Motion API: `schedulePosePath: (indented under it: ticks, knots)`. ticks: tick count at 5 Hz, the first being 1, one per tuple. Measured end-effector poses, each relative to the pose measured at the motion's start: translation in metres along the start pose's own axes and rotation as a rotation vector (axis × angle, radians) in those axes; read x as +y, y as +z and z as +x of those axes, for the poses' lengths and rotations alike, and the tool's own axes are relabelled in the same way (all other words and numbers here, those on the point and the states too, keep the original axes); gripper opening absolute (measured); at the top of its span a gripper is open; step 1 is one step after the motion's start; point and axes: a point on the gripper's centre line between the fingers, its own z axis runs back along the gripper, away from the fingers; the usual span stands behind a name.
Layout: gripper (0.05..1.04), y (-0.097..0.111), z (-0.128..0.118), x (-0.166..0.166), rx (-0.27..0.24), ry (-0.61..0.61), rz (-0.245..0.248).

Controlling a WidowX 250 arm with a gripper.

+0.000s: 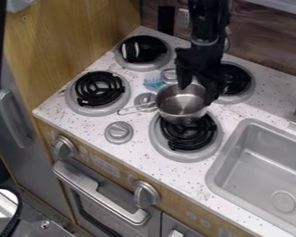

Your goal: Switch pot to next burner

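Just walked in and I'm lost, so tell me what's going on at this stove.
A robot arm has its pincer down at the far side of a small metal pot, fingers apart at the rim. The pot is off-centre, over the back part of the front burner nearer the sink, with its handle pointing left in the picture. Whether it's lifted or resting, I can't tell.

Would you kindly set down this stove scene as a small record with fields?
Pot: metal, overlapping the back part of the nearest burner; contact unclear
Handle: pointing left in the view
Claw: at the pot's rim
Other burners: front left, back left, back right
Blue item: on the counter, behind the pot's handle
Sink: right of the burners
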Motion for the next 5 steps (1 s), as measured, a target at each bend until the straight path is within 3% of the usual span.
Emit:
schedulePosePath:
  ticks: [1, 2, 3, 4, 5]
  knots:
    - [0.998, -0.028, -0.017, 0.000, 0.106, -0.032, 0.000]
    - [0.998, -0.053, -0.027, -0.007, 0.153, -0.036, -0.026]
    - [0.999, -0.069, -0.030, -0.018, 0.188, -0.063, -0.045]
    - [0.962, -0.070, -0.025, -0.023, 0.176, -0.075, -0.045]
    - [0.692, -0.071, -0.024, -0.021, 0.166, -0.086, -0.014]
